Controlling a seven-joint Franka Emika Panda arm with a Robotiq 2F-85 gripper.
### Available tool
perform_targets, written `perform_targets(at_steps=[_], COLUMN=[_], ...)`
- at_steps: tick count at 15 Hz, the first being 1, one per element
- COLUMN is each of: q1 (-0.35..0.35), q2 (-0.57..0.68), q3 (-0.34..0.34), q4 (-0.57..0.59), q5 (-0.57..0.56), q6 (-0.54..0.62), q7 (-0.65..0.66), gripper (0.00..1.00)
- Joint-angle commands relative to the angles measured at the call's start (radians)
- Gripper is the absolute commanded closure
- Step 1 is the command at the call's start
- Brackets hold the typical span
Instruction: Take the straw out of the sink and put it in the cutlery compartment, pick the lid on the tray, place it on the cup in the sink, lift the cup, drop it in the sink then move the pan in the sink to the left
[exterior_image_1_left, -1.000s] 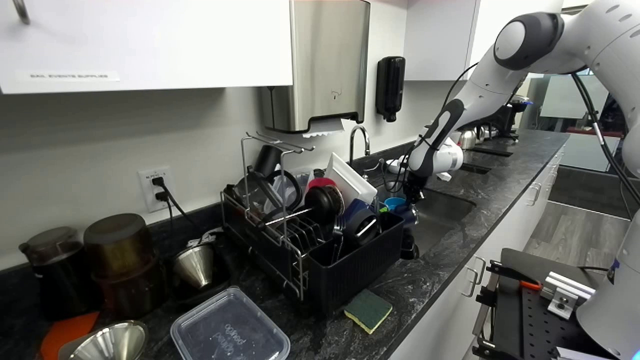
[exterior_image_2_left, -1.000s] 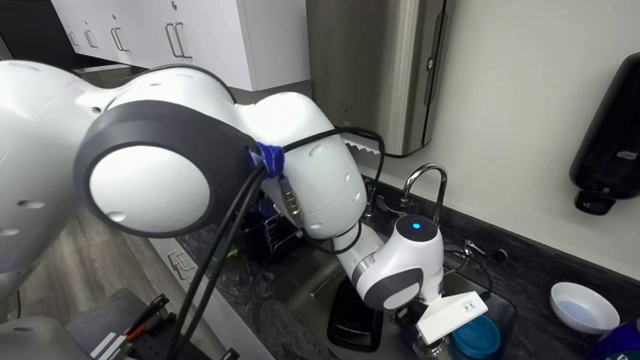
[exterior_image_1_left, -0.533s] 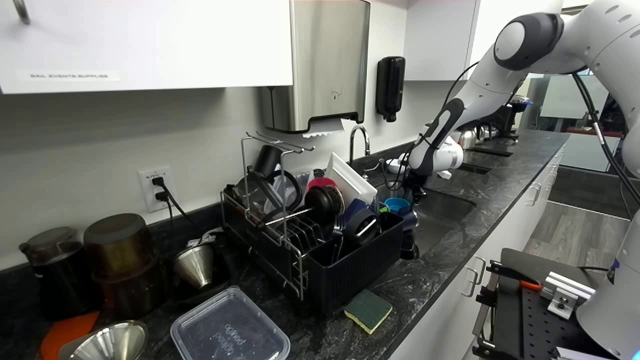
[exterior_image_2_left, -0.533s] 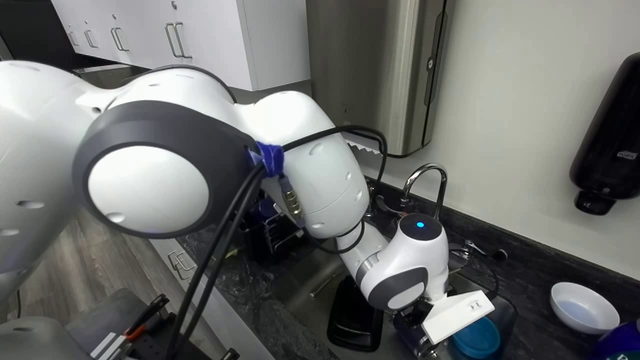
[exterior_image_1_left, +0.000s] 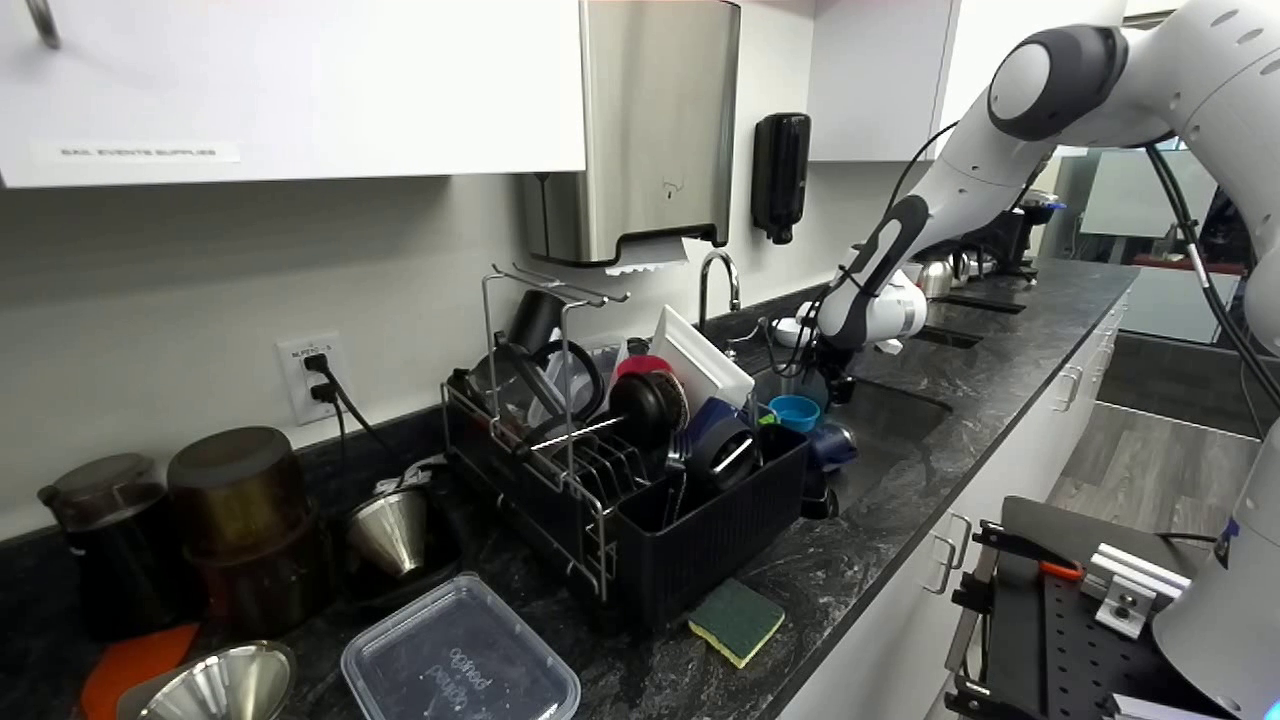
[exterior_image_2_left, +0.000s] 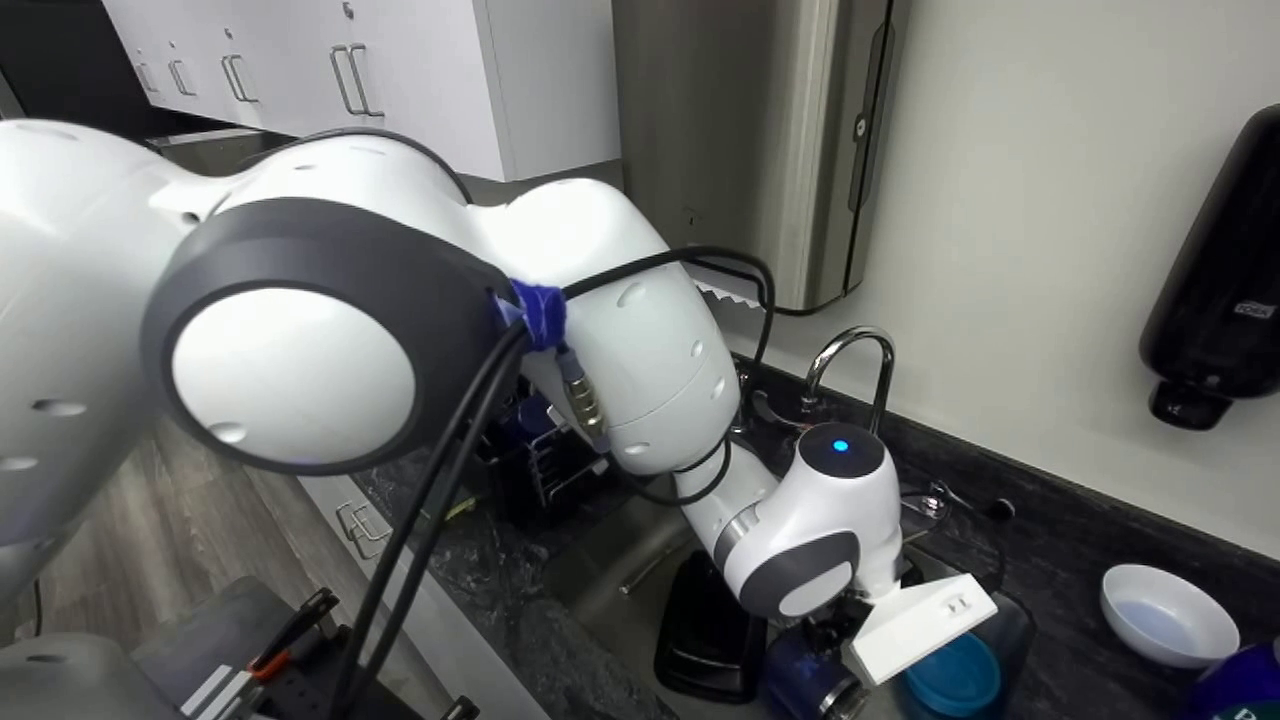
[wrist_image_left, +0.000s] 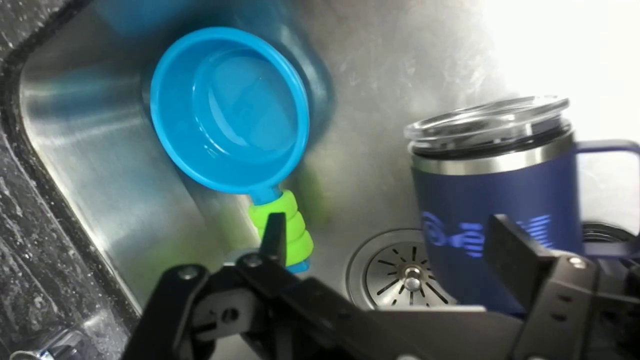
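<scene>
The navy cup (wrist_image_left: 500, 200) lies tipped in the sink (wrist_image_left: 360, 130), its clear lid (wrist_image_left: 490, 127) seated on top; both exterior views show the cup (exterior_image_1_left: 830, 446) too. Up and left of it in the wrist view is the blue pan (wrist_image_left: 172, 107) with a green handle. My gripper (wrist_image_left: 389, 225) stands open above them. Its right finger overlaps the cup in the picture, its left finger the green handle. In an exterior view the gripper (exterior_image_1_left: 838, 390) is small and dark. I cannot make out the straw, the cutlery compartment or the tray for certain.
Beside the sink stands a loaded dish rack (exterior_image_1_left: 720, 530) with a black bin. A black container (exterior_image_2_left: 710, 645) and a thin metal rod (exterior_image_2_left: 650, 572) lie in the sink. The tap (exterior_image_2_left: 880, 385) rises behind; a white bowl (exterior_image_2_left: 1165, 625) and sponge (exterior_image_1_left: 738, 620) are on the counter.
My gripper has opened and let go of the cup, which has dropped and tipped over in the sink. The arm has shifted only slightly.
</scene>
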Motion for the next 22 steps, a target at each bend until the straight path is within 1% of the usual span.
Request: perform_targets(at_steps=[1,10,14,16,22], q1=[0.005,0.039,0.100,0.104,0.092], q2=[0.002,0.008,0.020,0.029,0.071], q3=[-0.011,-0.057,-0.106,-0.097,-0.056], q4=[-0.007,0.006,0.039,0.059,0.119], q5=[-0.023,-0.023,-0.007,-0.010,-0.020], q6=[0.027,0.002,-0.025,-0.023,0.025], q7=[-0.010,0.015,0.092,0.107,0.082], gripper=[0.00,0.00,0.00,0.00,0.00])
